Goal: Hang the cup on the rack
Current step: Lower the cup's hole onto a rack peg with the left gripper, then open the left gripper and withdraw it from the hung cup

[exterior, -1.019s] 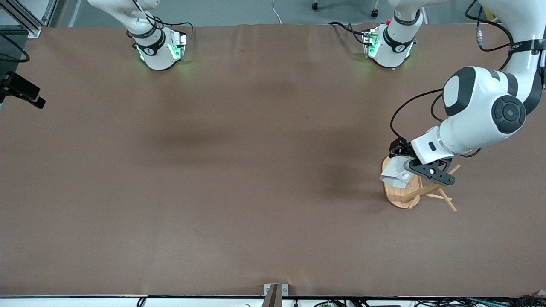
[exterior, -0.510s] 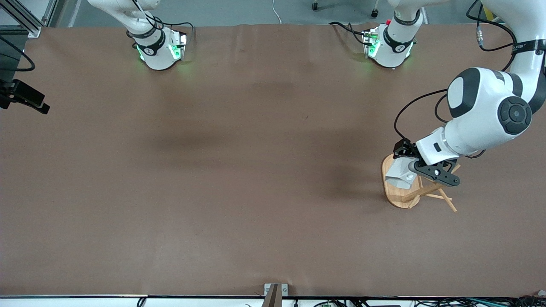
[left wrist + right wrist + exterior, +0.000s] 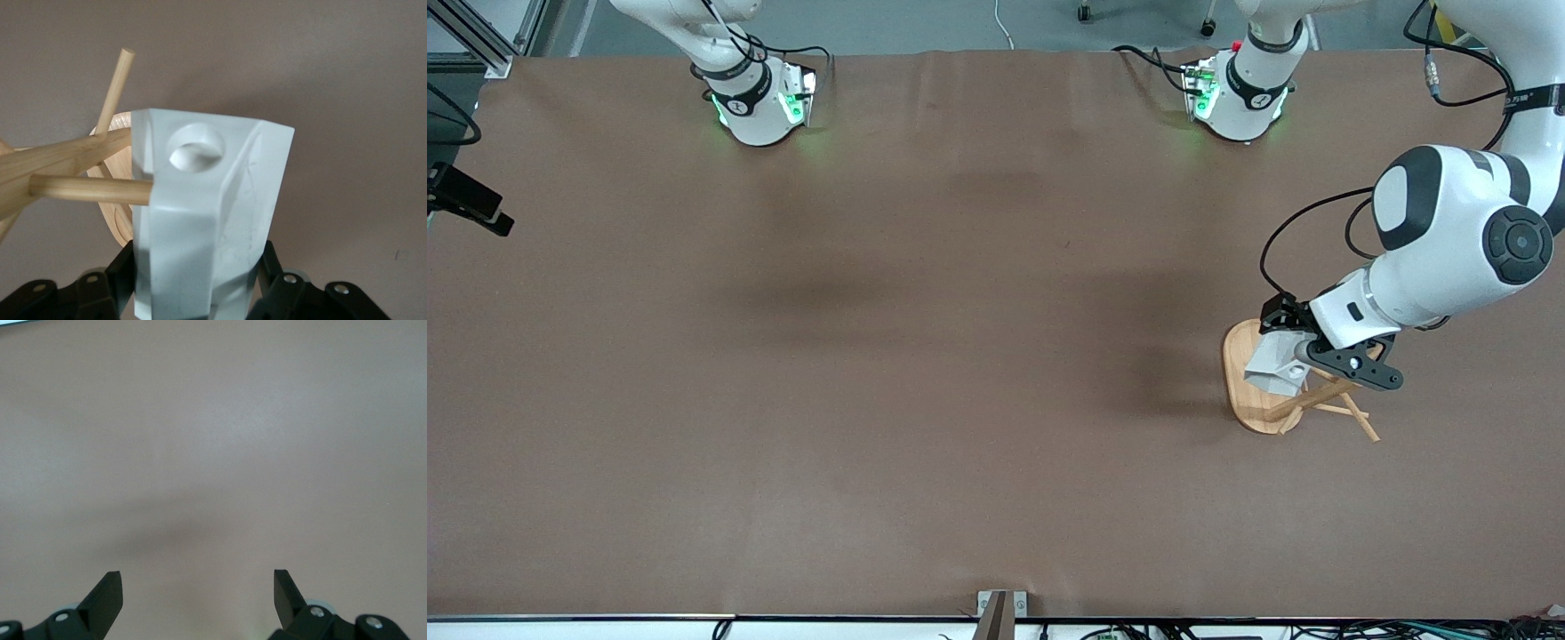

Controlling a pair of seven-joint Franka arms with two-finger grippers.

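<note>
My left gripper (image 3: 1303,351) is shut on the white faceted cup (image 3: 1274,369) and holds it over the oval base of the bamboo rack (image 3: 1249,404). In the left wrist view the black fingers (image 3: 123,270) clamp the cup (image 3: 207,220) from both sides. The round hole of its handle (image 3: 195,145) faces the camera. One peg (image 3: 90,189) ends against the edge of the cup beside that hole, not through it. Another peg (image 3: 115,87) slants up past the cup. My right gripper (image 3: 197,577) is open and empty over bare table at the right arm's end.
The brown table (image 3: 925,356) carries only the rack. The rack's pegs (image 3: 1356,418) stick out toward the left arm's end and toward the front camera. A metal bracket (image 3: 1000,609) sits at the table's near edge. The arm bases (image 3: 760,107) stand along the top edge.
My left gripper has carried the cup a little toward the left arm's end of the table, closer to the rack's post and pegs. The right arm has only shifted slightly.
</note>
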